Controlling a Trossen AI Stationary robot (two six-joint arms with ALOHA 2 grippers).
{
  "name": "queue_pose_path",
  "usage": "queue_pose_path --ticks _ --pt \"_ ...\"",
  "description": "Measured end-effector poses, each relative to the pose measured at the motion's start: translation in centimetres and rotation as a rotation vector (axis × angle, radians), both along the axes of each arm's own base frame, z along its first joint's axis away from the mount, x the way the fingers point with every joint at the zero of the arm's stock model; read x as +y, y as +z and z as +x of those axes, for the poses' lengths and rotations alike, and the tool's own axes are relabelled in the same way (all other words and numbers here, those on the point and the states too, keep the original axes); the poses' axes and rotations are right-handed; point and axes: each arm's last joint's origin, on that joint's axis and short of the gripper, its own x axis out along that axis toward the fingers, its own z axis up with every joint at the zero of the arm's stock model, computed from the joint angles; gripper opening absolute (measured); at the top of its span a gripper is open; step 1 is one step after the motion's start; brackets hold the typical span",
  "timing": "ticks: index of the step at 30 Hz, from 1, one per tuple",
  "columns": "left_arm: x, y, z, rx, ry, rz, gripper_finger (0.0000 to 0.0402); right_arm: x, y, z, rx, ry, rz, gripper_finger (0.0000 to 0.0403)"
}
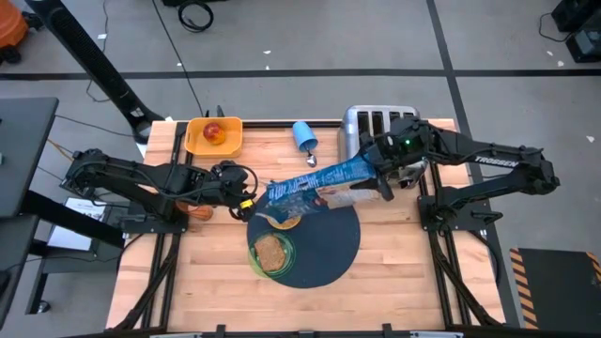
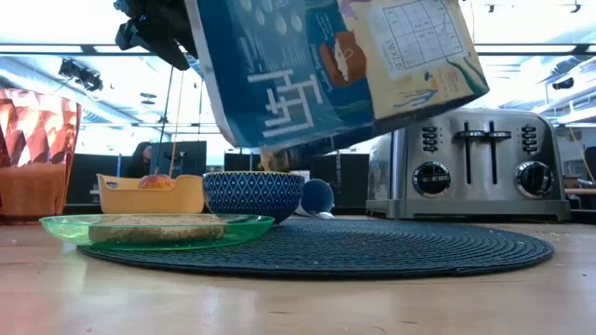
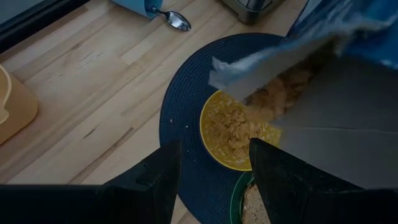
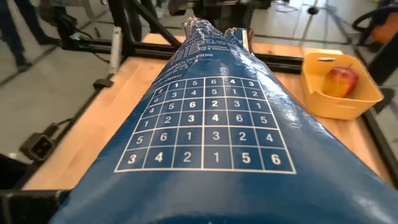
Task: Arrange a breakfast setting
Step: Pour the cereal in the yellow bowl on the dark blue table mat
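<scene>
While the right end effector [image 1: 387,176] is closed on the blue cereal box [image 1: 319,185], the box lies tilted over the bowl [image 3: 236,134], its open end down. The bowl is yellow inside, blue-patterned outside, and holds flakes. It stands on the round dark mat [image 1: 324,246], just beside the green plate [image 2: 149,229] with toast [image 1: 271,252]. The left end effector [image 1: 246,202] hovers near the bowl, its fingers open and empty. The wooden surface [image 1: 404,272] also carries a tray [image 1: 214,136] with an apple [image 1: 214,132], a blue cup [image 1: 304,135], a spoon [image 3: 174,20] and a toaster [image 2: 475,163]. Behind it is an office room. The box partly hides the right fingers.
</scene>
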Motion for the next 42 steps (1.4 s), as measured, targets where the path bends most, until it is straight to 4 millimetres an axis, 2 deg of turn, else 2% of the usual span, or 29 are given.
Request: queue_pose_path --ticks 36,42 --pt "-0.01 0.04 0.05 -0.006 -0.001 -0.001 0.0196 0.02 0.0 0.1 0.0 -0.023 -0.013 0.0273" --pt "-0.02 0.07 0.1 -0.012 -0.001 -0.002 0.0196 -0.04 -0.49 0.77 0.02 -0.003 0.001 0.0273"
